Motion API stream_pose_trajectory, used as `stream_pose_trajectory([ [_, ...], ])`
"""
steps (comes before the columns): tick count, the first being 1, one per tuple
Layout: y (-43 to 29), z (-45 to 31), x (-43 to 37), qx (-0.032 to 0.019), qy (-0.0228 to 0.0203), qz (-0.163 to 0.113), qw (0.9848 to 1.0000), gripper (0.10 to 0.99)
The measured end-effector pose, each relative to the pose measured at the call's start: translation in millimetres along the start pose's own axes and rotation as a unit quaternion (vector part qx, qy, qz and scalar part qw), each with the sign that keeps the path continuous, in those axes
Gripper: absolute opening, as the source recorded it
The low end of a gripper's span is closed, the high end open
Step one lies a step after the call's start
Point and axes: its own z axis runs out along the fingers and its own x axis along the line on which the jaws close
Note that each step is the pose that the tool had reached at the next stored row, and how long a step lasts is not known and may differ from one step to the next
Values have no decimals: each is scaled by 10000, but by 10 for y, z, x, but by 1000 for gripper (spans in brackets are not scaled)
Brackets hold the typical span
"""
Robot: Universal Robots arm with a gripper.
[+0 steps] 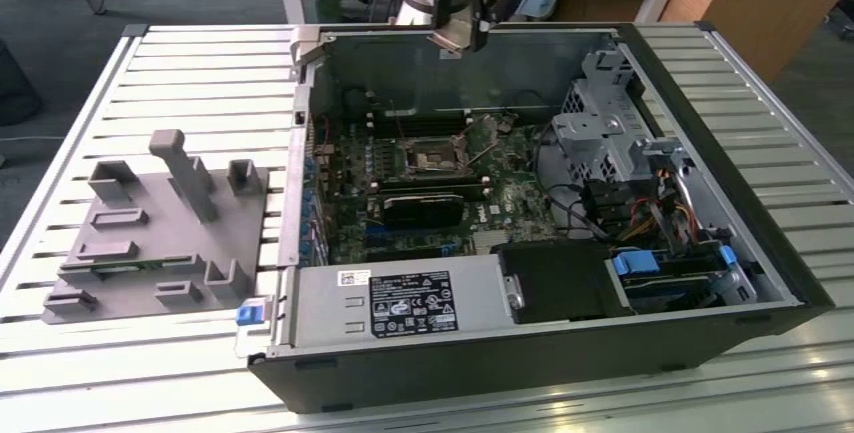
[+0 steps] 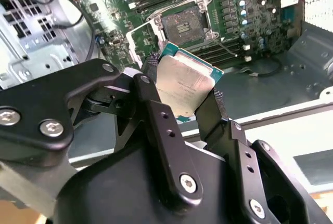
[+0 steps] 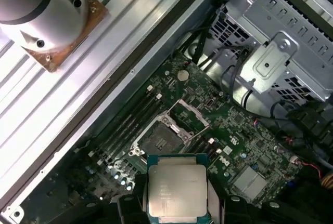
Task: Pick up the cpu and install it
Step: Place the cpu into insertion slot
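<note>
Step in hand: carrying the part to its socket. The pick-up is done; the installation is not. My hand (image 2: 184, 78) is pinching the cpu (image 2: 183, 88), a small flat square chip with a silvery-grey metal top and a thin green rim, by two opposite edges between its black fingers (image 2: 210, 112). In the first wrist view the chip (image 3: 177, 190) shows its metal top toward the camera. In the exterior view the hand (image 1: 461, 33) hangs in the air above the far wall of the open black computer case (image 1: 534, 373), which lies on its side on the slatted metal tabletop (image 1: 174, 73). The chip touches nothing but the fingers. The square processor socket (image 3: 160, 142) on the green motherboard (image 3: 234, 151) is bare, and its metal retaining frame appears swung open. In both wrist views the socket lies near the chip but not beneath it. I judge that seating calls for three things:

- centring the chip squarely over the socket;
- matching its corners to the socket's outline;
- lowering it flat without side load, since the contacts are probably delicate.

The grey plastic fixture plate (image 1: 147, 243) with upright posts stands on the tabletop beside the case, at the exterior view's left.
</note>
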Motion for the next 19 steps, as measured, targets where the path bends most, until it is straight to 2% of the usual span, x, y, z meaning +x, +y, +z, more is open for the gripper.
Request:
stream_pose_trajectory([
  [5, -1, 17, 0, 1, -17, 453, 9990, 541],
  [9, -1, 34, 0, 3, -31, 810, 9967, 541],
  [14, -2, 57, 0, 5, -48, 1262, 9920, 541],
  [19, -3, 78, 1, 7, -64, 1705, 9853, 541],
])
